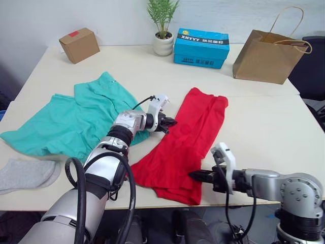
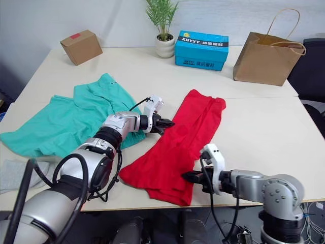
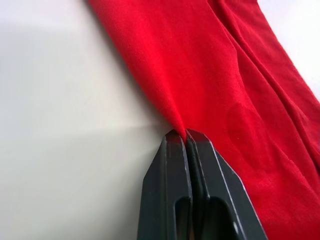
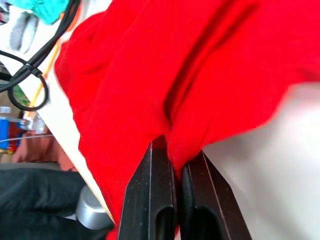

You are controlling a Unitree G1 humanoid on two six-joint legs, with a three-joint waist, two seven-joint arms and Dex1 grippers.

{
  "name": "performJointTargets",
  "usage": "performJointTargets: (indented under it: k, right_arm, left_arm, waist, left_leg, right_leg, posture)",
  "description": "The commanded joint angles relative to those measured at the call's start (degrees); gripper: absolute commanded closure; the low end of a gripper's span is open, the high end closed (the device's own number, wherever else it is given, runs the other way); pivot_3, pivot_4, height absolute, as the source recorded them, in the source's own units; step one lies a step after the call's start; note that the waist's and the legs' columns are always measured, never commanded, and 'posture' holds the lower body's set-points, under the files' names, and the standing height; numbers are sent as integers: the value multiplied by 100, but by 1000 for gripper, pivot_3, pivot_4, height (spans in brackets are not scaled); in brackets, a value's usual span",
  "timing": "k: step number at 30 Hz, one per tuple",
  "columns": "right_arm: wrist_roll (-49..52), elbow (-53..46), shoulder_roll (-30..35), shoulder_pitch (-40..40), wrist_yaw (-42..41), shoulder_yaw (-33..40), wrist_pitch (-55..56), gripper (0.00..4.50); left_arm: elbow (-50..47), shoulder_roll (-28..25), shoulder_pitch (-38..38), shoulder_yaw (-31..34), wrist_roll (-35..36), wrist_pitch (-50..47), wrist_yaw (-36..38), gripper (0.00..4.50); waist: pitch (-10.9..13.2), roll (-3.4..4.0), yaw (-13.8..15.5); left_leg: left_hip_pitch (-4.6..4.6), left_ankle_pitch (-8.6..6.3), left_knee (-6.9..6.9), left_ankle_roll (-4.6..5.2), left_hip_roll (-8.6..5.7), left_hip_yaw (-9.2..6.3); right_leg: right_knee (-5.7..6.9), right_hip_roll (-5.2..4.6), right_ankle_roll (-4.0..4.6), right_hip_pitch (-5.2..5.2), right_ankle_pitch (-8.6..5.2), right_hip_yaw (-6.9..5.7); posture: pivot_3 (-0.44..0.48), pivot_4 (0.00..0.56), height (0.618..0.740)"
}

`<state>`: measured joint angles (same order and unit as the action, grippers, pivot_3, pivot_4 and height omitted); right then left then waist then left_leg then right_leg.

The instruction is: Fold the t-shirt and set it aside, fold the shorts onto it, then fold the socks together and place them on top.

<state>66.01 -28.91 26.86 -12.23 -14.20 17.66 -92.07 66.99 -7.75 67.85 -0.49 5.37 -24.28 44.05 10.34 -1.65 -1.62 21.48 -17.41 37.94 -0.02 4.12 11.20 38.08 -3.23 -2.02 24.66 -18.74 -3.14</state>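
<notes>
The t-shirt (image 1: 184,145) is laid as a long red strip across the middle of the table (image 1: 264,127), already folded lengthwise, with the shorts (image 1: 71,119) spread to its left and the socks (image 1: 25,174) at the near left edge. The left gripper (image 1: 170,122) is clamped on the strip's left edge about halfway along, and the right gripper (image 1: 195,175) is pinched on cloth at the near end. For the crosswise fold to come out neat, both pinches should be lifted together and carried toward the far end, so that the edges are kept aligned and no cloth is dragged. The left arm is reached forward over the shorts, wrist turned rightward; the right forearm is held low and pointed left along the table's near edge. How many layers are caught in each grip cannot be judged
</notes>
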Motion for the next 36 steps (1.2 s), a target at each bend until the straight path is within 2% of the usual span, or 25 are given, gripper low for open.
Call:
performJointTargets:
  k: [1,3,6,16,19,22,25,28,31,34,36]
  right_arm:
    - [-26,68,803,-19,-695,-68,229,4500]
    - [-283,413,1294,-107,-1131,-238,529,4500]
    - [-526,1006,1637,-346,-1647,-446,941,4500]
    - [-1593,2194,2057,-1055,-2845,-1580,1918,4500]
    - [-1837,2422,2004,-1254,-3050,-1805,2118,4500]
    - [-2057,2610,1901,-1442,-3214,-2010,2298,4500]
    - [-2053,2660,1774,-1599,-3575,-2012,2522,4500]
    - [-1918,2472,1934,-1564,-3993,-1962,2438,3745]
    - [-2298,2246,2232,-1421,-4272,-2098,2939,2701]
    - [-2545,1957,2842,-1119,-4850,-2175,3392,1737]
    - [-2965,1924,3303,-807,-5326,-2175,4194,1015]
  left_arm:
    - [-767,-81,-234,237,169,-327,-384,4471]
    - [-1410,-92,-454,341,260,-608,-597,4471]
    - [-2375,-137,-838,404,295,-942,-931,4471]
    - [-5684,26,-2255,409,287,-2099,-2308,4471]
    - [-6381,14,-2612,368,280,-2415,-2553,4471]
    - [-6681,5,-2897,409,322,-2623,-2710,4471]
    - [-6508,-240,-3150,289,370,-2219,-2331,4471]
    - [-6447,-485,-3147,231,491,-2027,-1968,3850]
    - [-6484,-807,-3127,137,565,-1807,-1541,2891]
    - [-6658,-1410,-3185,-141,491,-1432,-895,2004]
    - [-6900,-1893,-3267,-344,611,-1116,-140,1338]
  waist:
    - [1,-1,-14]
    - [2,-3,-27]
    - [3,-5,-41]
    - [3,-6,5]
    - [3,-5,-1]
    - [3,-5,1]
    - [3,-5,-3]
    - [4,-5,8]
    - [4,-5,24]
    - [4,-5,35]
    - [4,-5,29]
  left_leg:
    - [0,0,0,0,0,0]
    - [0,0,-1,0,0,1]
    - [-2,1,-3,-1,3,4]
    - [-4,3,-1,-5,4,9]
    - [-5,3,0,-5,4,8]
    - [-6,3,0,-6,5,9]
    - [-15,3,0,-6,5,14]
    - [-14,3,-1,-6,6,15]
    - [-13,2,-1,-5,3,14]
    - [-10,1,-2,-3,-1,13]
    - [-12,0,-8,-4,1,12]
  right_leg:
    - [0,0,0,1,0,0]
    - [0,1,-1,1,0,0]
    - [0,4,-1,2,0,0]
    - [2,1,-3,2,2,6]
    - [4,1,-4,0,2,6]
    - [6,2,-4,1,2,7]
    - [7,2,-4,-3,2,8]
    - [8,2,-3,-1,2,8]
    - [4,-5,-3,-4,2,7]
    - [-2,-8,-3,-4,2,2]
    - [-10,-8,-4,-7,2,-1]
  posture:
    - [0,150,740]
    - [0,150,740]
    - [0,150,740]
    - [0,150,740]
    - [0,150,740]
    - [0,150,740]
    - [0,150,740]
    - [0,150,740]
    - [0,150,740]
    - [0,150,740]
    - [0,150,740]
